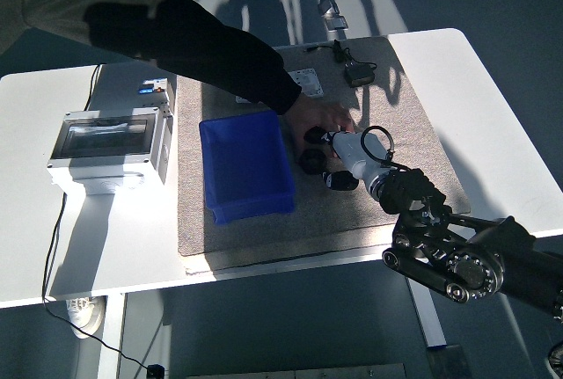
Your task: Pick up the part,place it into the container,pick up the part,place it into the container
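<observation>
Two black round parts lie on the grey mat (396, 124), right of the blue container (246, 163), which shows nothing inside. The nearer part (310, 161) lies bare. The farther part (315, 135) is half covered by a person's hand (318, 117), which rests on it. That person's dark-sleeved arm comes in from the top left. My right hand (341, 177), white and grey with dark tips, sits just right of the nearer part and close beside the person's hand. Whether it touches or holds the part is not clear. My left arm is out of view.
A grey electrical box (110, 142) with a clear lid stands on the left of the table. At the mat's far edge lie a grey switch plate (306, 82), partly behind the sleeve, and a black adapter (359, 73) with its cable. My right forearm (457, 260) hangs over the table's near edge.
</observation>
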Tool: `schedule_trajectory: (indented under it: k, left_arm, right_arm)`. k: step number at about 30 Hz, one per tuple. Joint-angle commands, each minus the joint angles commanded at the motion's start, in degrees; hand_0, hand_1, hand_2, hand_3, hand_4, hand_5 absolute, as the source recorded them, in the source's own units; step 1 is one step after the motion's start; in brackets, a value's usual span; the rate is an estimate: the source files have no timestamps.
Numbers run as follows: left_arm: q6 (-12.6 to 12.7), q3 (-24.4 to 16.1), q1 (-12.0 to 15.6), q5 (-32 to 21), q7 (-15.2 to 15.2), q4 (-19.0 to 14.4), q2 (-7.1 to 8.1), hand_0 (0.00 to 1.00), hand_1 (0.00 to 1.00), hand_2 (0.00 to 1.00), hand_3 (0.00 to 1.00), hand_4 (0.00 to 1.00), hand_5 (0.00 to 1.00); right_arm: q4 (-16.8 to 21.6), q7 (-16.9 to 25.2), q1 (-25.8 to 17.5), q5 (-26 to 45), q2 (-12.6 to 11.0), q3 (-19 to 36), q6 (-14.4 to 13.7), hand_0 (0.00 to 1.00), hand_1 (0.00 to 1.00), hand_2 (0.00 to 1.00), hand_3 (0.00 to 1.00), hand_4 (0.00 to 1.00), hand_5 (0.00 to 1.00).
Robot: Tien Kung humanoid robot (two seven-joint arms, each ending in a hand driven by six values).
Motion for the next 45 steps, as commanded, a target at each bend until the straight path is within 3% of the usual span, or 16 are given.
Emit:
schedule_trajectory:
  k: [16, 27, 28, 33, 34, 39, 40, 45]
  left_arm:
    - [0.2, -0.2, 0.1, 0.0, -0.3, 0.0, -0.16, 0.712, 0.725, 0.751, 0.677, 0.998, 0.998]
    - [0.3, -0.3, 0.2, -0.1, -0.3, 0.0, -0.14, 0.711, 0.725, 0.751, 0.676, 0.998, 0.998]
    - [0.3, -0.3, 0.2, -0.1, -0.3, 0.0, -0.13, 0.711, 0.725, 0.751, 0.677, 0.998, 0.998]
    - [0.2, -0.4, 0.1, 0.1, -0.4, 0.0, -0.07, 0.711, 0.725, 0.751, 0.677, 0.998, 0.998]
    - [0.2, -0.4, 0.1, 0.1, -0.4, 0.0, -0.07, 0.711, 0.725, 0.751, 0.677, 0.998, 0.998]
    - [0.2, -0.4, 0.0, 0.2, -0.4, 0.0, -0.08, 0.711, 0.725, 0.751, 0.677, 0.998, 0.998]
    - [0.2, -0.4, 0.0, 0.3, -0.4, 0.0, -0.08, 0.711, 0.725, 0.751, 0.676, 0.998, 0.998]
    - [0.2, -0.5, -0.1, 0.4, -0.4, 0.0, -0.06, 0.711, 0.725, 0.751, 0.676, 0.998, 0.998]
  right_arm:
    - [-0.2, -0.8, -0.3, -0.7, 0.6, -0.4, 1.9, 0.598, 0.791, 0.922, 0.998, 0.989, 0.4]
    - [0.2, -3.6, -0.2, -3.4, -1.0, 1.2, 4.1, 0.59, 0.778, 0.891, 0.998, 0.987, 0.402]
    - [0.3, -3.9, -0.2, -3.5, -1.1, 1.4, 4.4, 0.563, 0.691, 0.803, 0.871, 0.794, 0.273]
    - [0.6, -4.7, -0.2, -3.7, -1.5, 1.5, 5.5, 0.563, 0.691, 0.803, 0.871, 0.794, 0.273]
    - [0.6, -4.8, -0.2, -3.7, -1.5, 1.4, 5.8, 0.498, 0.566, 0.68, 0.688, 0.611, 0.193]
    - [0.7, -5.1, -0.4, -4.3, -1.3, 0.6, 6.5, 0.498, 0.566, 0.68, 0.688, 0.611, 0.193]
    - [0.7, -5.1, -0.4, -4.5, -1.3, 0.5, 6.5, 0.458, 0.48, 0.575, 0.633, 0.368, 0.097]
    - [0.7, -4.6, -0.6, -5.0, -1.3, 0.0, 5.8, 0.458, 0.48, 0.575, 0.633, 0.368, 0.097]
